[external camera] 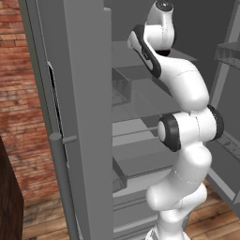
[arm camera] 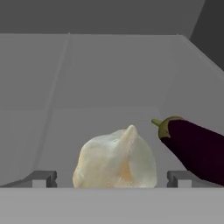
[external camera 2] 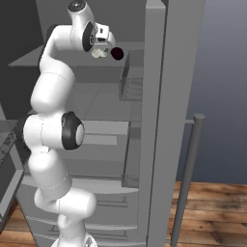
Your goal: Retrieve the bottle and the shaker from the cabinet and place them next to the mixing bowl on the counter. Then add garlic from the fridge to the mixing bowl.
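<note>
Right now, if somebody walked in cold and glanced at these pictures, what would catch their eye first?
Probably the white arm reaching high into the open fridge, its door swung wide. In the hand view, a pale garlic bulb sits on a grey fridge shelf right between the fingertips of the open gripper. A dark purple eggplant lies just to its right in that view.

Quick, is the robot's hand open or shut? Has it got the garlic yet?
Hand: open, holding nothing. The garlic sits between its fingertips on the fridge shelf, not gripped yet.
</note>
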Controlling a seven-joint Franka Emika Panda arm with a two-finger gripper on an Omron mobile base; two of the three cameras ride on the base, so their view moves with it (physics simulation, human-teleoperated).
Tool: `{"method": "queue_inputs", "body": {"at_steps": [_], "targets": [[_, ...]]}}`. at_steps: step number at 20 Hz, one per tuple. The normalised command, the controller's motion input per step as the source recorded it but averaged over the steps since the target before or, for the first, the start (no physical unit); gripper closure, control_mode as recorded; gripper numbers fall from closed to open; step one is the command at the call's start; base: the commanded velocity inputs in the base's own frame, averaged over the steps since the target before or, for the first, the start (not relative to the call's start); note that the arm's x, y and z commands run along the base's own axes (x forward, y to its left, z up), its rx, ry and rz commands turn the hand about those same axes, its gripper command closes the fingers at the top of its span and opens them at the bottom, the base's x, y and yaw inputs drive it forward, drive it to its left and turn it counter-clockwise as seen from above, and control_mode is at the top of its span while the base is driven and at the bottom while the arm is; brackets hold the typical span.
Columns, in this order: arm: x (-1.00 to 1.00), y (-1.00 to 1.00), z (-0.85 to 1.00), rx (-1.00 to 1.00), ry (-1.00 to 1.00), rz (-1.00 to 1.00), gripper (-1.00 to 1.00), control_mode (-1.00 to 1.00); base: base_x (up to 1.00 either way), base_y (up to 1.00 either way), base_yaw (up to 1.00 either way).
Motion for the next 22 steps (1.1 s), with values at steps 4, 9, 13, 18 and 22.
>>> {"method": "queue_inputs", "body": {"at_steps": [4, 9, 13, 18, 22], "targets": [[0.04, 0.00, -0.11, 0.00, 0.01, 0.00, -1.00, -1.00, 0.00, 0.00, 0.00], [0.16, 0.00, -0.09, 0.00, 0.01, 0.00, -1.00, -1.00, 0.00, 0.00, 0.00], [0.15, 0.00, -0.02, 0.00, 0.01, 0.00, -1.00, -1.00, 0.00, 0.00, 0.00], [0.01, 0.00, -0.22, 0.00, 0.02, 0.00, -1.00, -1.00, 0.00, 0.00, 0.00], [0.00, 0.00, -0.16, 0.00, 0.00, 0.00, -1.00, -1.00, 0.00, 0.00, 0.00]]}}
